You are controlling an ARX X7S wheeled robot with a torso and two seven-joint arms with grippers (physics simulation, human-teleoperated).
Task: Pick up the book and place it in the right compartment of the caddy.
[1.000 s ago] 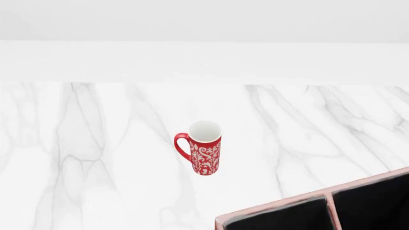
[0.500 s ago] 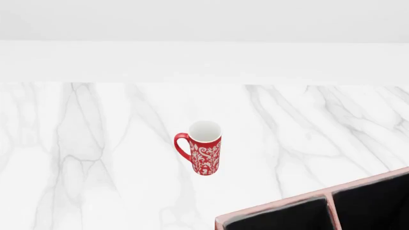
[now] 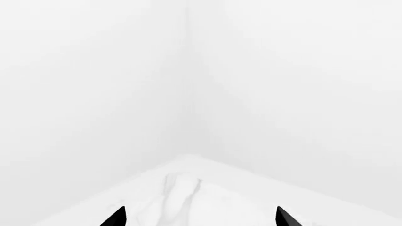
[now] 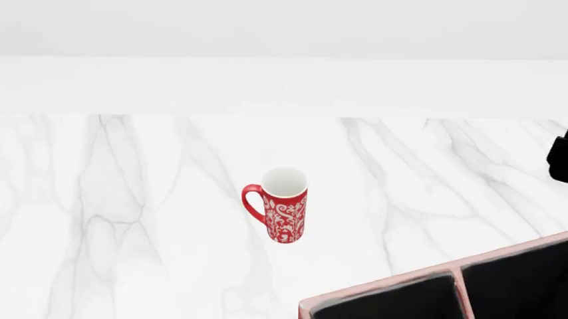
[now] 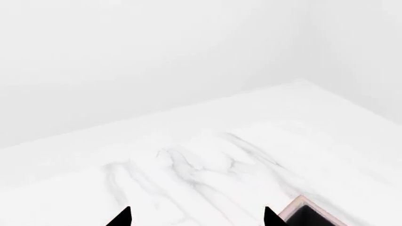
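The book is out of view in every frame. The caddy [image 4: 390,284] shows only as a corner at the head view's lower right: pale pink rim, two black-lined compartments split by a divider. A corner of it also shows in the right wrist view [image 5: 295,208], close to one fingertip. My right gripper [image 5: 196,219] is open and empty above the marble table; a black part of the right arm [image 4: 559,158] shows at the head view's right edge. My left gripper [image 3: 199,219] is open and empty, facing a far table corner and white walls.
A red patterned mug [image 4: 284,206] with a white inside stands upright mid-table, handle to the left, left of and behind the caddy. The white marble table [image 4: 133,219] ends at a white wall at the back.
A black part of the right arm has come into the head view at the right edge. The mug and the caddy have not moved.
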